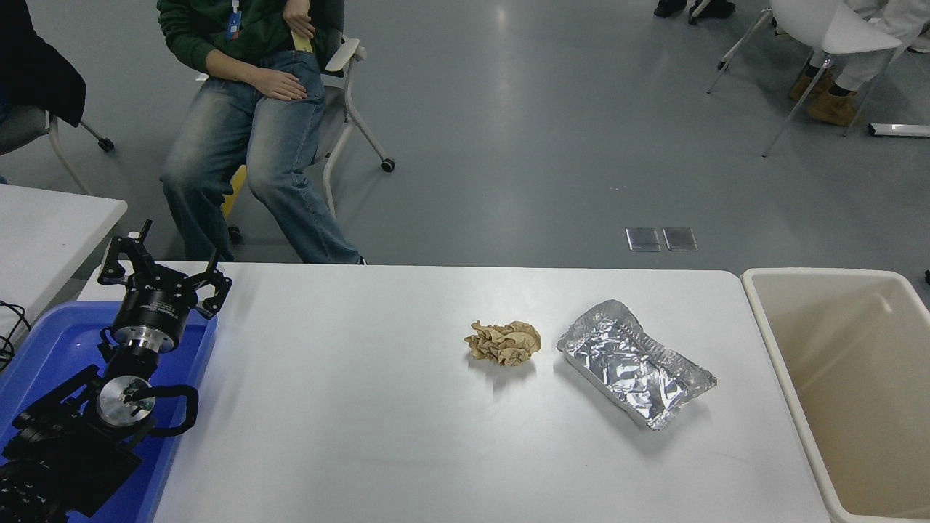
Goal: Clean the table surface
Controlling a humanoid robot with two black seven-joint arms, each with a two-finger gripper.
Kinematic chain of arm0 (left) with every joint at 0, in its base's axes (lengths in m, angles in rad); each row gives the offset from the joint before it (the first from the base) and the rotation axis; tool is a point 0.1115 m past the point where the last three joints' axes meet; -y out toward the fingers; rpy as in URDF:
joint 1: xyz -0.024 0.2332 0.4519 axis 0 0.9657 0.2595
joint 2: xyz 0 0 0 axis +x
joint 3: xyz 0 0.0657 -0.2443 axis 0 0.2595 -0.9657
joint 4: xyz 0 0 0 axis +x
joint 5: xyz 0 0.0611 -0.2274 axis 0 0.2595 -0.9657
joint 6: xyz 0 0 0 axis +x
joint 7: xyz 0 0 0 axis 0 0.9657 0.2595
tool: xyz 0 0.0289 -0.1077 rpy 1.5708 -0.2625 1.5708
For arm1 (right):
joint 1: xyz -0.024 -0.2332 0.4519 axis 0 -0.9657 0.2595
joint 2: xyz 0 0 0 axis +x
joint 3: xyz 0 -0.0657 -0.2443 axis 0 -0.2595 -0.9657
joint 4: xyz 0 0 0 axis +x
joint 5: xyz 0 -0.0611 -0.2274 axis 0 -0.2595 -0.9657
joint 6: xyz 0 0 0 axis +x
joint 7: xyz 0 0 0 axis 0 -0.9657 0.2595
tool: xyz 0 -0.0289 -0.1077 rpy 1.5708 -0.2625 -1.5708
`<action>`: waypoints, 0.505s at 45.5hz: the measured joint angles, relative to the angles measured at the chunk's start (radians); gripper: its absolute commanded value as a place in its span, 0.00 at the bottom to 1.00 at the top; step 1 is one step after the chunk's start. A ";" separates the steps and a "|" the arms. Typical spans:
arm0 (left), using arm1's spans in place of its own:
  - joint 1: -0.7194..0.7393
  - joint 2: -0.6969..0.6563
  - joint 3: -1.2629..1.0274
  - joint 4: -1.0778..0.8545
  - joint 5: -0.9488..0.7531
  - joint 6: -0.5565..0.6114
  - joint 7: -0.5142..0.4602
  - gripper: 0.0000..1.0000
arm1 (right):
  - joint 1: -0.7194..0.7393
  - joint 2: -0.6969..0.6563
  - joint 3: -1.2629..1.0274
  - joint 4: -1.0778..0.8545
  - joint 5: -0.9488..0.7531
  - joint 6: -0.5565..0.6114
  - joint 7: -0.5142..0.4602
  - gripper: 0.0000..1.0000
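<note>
Table surface (349, 407): white, spanning the middle of the view, with a beige bin (799, 407) at its right end and a blue tray (43, 341) at its left. Left gripper (163, 272): parked over the tray, fingers spread, holding nothing. On the table, right of centre: foil pouch (633, 363), with crumpled brown paper (504, 343) just beside it, apart.
</note>
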 measured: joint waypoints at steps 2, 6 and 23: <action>0.000 0.000 0.000 0.000 0.000 0.000 0.000 1.00 | 0.001 -0.005 0.032 0.010 0.017 0.005 -0.002 0.97; 0.000 0.000 0.000 0.000 0.000 0.000 0.000 1.00 | 0.002 -0.017 0.116 0.039 0.040 0.016 -0.003 0.97; 0.000 0.000 0.000 0.000 0.000 0.000 0.000 1.00 | -0.063 -0.123 0.495 0.341 0.077 0.042 0.000 0.98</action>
